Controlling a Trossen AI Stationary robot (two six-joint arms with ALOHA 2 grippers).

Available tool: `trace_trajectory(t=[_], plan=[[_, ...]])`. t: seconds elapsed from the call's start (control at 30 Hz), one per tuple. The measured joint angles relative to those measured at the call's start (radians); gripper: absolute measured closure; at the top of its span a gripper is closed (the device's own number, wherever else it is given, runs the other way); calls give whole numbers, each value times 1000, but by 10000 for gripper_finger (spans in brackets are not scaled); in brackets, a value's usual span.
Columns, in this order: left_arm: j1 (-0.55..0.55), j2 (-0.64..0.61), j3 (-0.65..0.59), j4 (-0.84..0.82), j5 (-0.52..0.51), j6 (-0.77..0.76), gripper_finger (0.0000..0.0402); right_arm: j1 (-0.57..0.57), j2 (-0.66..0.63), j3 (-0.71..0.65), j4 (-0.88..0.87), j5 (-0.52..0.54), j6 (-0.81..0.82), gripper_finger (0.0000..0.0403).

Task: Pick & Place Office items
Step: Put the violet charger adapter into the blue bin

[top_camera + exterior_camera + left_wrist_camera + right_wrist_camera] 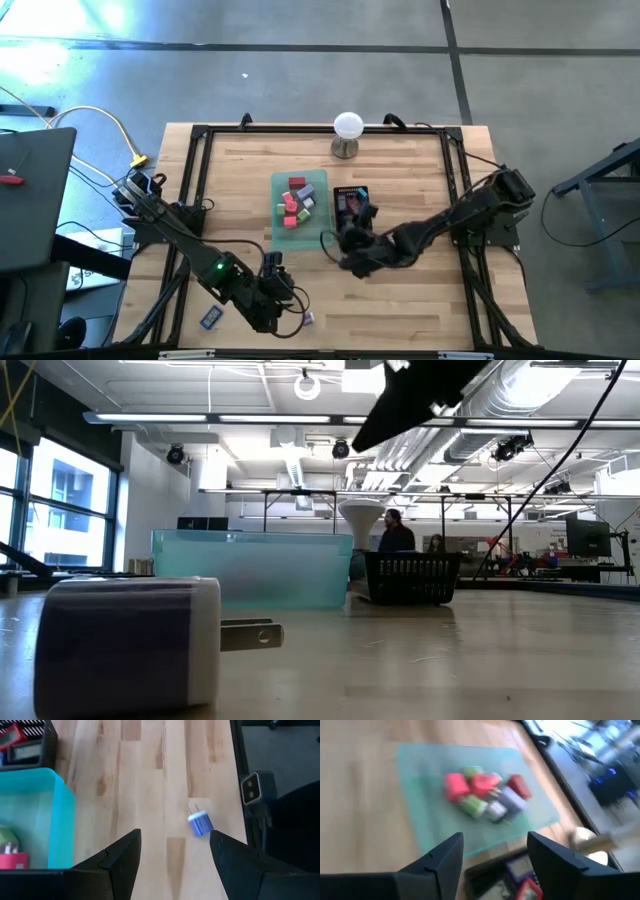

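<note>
Although small from overhead, the blocky office items piled in the translucent green tray on the wooden table look light, stiff and slick; I'd pinch flat sides. Low down, a purple-and-white plug adapter fills the foreground, its far side hidden. My left hand hangs half-open, empty, near it. My right hand, likewise open and empty, hovers by the tray; blur probably hides details.

A large open robotics lab or workshop: exposed ceiling ducts and strip lights, tall windows at left, polished concrete floor, far workbenches with monitors, and seated people.
</note>
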Motion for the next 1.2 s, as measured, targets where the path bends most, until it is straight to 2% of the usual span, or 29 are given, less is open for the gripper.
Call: trace_trajectory(t=[0.13,0.3,0.5,0.8,1.0,1.07,1.2], plan=[[-12,0,0,-8,6,-16,172,59,2,-2,78,-36,-71,194],[-23,0,0,-4,6,-41,172,103,2,-2,136,-211,-159,194],[-34,4,0,-3,6,-103,172,129,2,-2,171,-361,-158,194],[-86,81,0,12,2,-154,172,135,2,-2,223,-634,-44,194],[-124,123,0,73,0,-173,172,173,7,-2,371,-615,-35,187],[-134,135,0,96,3,-174,172,185,7,-2,403,-613,-42,176],[-157,138,0,103,29,-197,172,195,7,-2,417,-621,67,139]])
